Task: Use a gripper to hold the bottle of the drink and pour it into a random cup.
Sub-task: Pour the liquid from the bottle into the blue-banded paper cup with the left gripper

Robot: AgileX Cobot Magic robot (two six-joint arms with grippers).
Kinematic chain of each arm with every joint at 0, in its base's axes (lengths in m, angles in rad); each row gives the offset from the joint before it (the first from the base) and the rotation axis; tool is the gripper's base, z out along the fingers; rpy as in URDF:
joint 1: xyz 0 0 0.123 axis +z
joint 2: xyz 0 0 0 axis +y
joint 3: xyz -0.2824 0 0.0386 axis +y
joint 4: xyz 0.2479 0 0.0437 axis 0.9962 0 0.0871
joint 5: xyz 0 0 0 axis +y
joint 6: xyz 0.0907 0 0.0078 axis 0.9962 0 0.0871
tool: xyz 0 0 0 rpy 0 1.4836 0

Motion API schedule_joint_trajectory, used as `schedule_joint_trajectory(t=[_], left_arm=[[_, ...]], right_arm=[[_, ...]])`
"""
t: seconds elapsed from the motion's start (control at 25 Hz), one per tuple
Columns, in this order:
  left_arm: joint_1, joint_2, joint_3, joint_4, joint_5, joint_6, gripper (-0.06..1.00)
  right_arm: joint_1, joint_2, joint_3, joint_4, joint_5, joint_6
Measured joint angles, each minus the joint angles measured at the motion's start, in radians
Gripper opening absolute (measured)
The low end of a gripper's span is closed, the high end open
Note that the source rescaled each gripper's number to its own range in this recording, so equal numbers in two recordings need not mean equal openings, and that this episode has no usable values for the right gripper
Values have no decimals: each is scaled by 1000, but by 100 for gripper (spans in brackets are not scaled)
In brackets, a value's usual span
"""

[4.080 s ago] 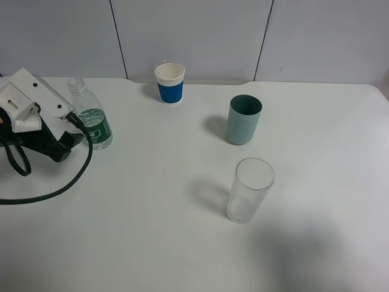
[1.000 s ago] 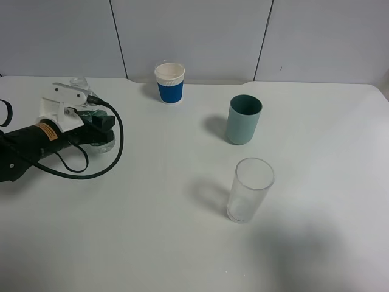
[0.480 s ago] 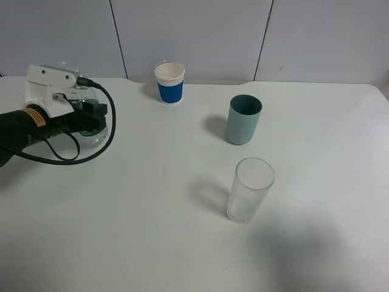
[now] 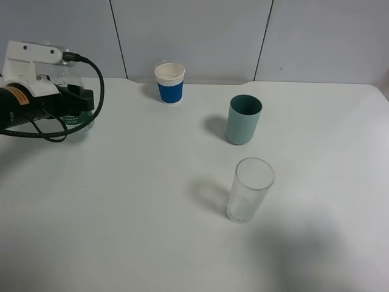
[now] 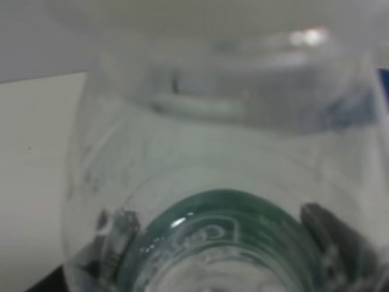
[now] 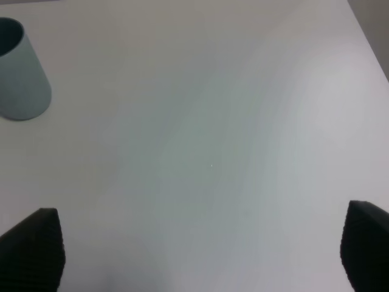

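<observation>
My left gripper [image 4: 79, 103], a white blocky head on a black arm, is at the far left of the table and is shut on the bottle of the drink [image 4: 74, 115]. The gripper hides most of the bottle, leaving only some green label and clear plastic showing. In the left wrist view the bottle [image 5: 219, 182] fills the picture, with a dark finger [image 5: 331, 234] at its side. The cup [image 4: 169, 83], white paper with a blue sleeve, stands upright at the back of the table, to the right of the gripper. My right gripper [image 6: 200, 255] is open over bare table.
A teal-green plastic cup [image 4: 244, 119] stands right of centre and also shows in the right wrist view [image 6: 18, 70]. A tall clear glass tumbler [image 4: 250, 190] stands nearer the front. Grey wall panels [image 4: 194, 36] close off the table's back edge.
My left gripper has moved up and toward the back left with the bottle in its grip, lifting it off the table. The cups and tumbler have not moved.
</observation>
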Motion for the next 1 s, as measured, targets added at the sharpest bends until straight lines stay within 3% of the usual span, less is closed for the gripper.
schedule_joint_trajectory(t=[0.36, 0.64, 0.88, 1.0], left_arm=[[-4, -26, -123, -1, 253, 23, 7], [-68, -27, -231, -16, 425, 113, 7], [-121, -27, -282, -198, 459, 320, 7], [-162, -23, -288, -405, 443, 545, 7]], right_arm=[[0, 0, 0, 0, 0, 0], [0, 0, 0, 0, 0, 0], [0, 0, 0, 0, 0, 0], [0, 0, 0, 0, 0, 0]])
